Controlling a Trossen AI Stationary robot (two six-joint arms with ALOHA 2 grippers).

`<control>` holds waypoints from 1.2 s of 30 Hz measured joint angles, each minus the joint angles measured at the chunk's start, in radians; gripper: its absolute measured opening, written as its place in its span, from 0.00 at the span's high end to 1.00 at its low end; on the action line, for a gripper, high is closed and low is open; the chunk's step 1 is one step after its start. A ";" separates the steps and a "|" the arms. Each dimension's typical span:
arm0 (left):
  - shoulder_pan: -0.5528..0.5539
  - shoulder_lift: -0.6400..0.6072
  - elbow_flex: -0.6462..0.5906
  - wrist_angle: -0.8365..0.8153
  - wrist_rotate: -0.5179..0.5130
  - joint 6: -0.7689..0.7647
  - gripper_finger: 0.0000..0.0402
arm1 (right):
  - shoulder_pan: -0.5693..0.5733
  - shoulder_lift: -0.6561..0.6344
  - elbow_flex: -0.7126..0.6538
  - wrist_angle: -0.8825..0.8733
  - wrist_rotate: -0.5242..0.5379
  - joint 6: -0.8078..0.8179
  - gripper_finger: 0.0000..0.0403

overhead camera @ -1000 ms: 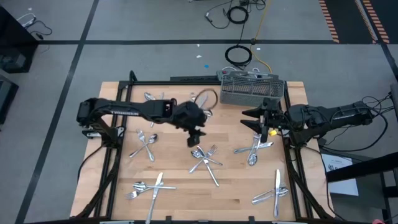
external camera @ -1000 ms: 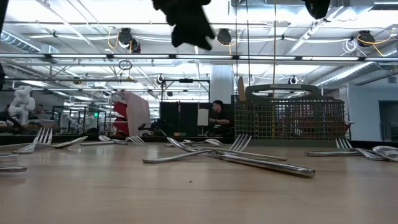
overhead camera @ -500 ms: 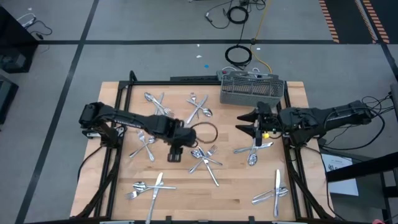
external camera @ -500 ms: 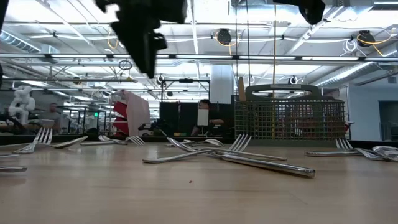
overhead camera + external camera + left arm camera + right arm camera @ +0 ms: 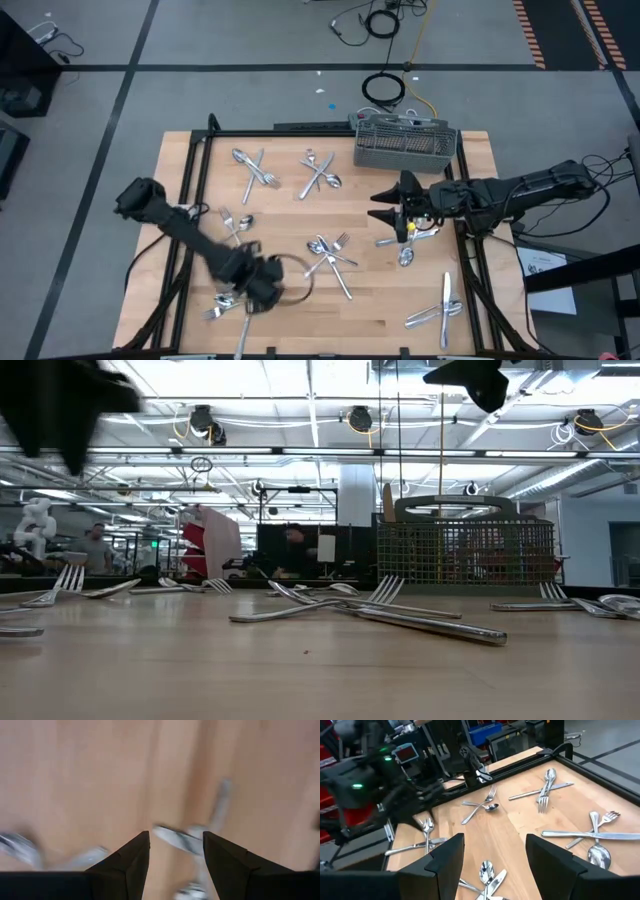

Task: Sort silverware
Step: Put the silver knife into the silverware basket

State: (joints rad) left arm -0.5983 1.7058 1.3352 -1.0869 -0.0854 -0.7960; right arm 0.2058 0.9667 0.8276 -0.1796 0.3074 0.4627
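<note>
Over the near-left table, change: we see the left gripper [image 5: 258, 285] has swung from the table's middle to the near-left corner, now above the silverware cluster [image 5: 232, 302] lying there.
Right side, change: the right gripper [image 5: 392, 207] has crept further left over the wood, away from the table's right edge.
Background, change: a person [image 5: 96, 547] in the room behind has walked leftward since a second ago.
Silverware: scattered in small crossed groups over the table [image 5: 380, 310]; we count a pair at far left [image 5: 254, 167], a pair at far centre [image 5: 320, 172], a pair at middle left, a bunch in the middle [image 5: 330, 255], one under each gripper [image 5: 407, 240], and one at near right [image 5: 440, 307].
Caddy: the grey mesh caddy [image 5: 405, 143] stands at the far right edge, close to the right gripper, well apart from the left one.
In the way: we see nothing between either gripper and the pieces below it.
Left gripper, state: fingers [image 5: 131, 857] spread, holding nothing; blurred silverware shows on the wood beyond them.
Right gripper, state: fingers [image 5: 447, 857] apart, nothing between them, hovering above the table.
</note>
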 joint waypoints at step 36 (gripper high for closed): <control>-0.331 0.245 -0.003 0.209 0.021 -1.195 0.59 | -0.003 0.021 0.000 0.063 0.001 -0.191 0.50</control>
State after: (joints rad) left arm -0.9295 1.9511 1.3323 -0.8782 -0.0639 -1.9909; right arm 0.2031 0.9874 0.8276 -0.1162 0.3080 0.2714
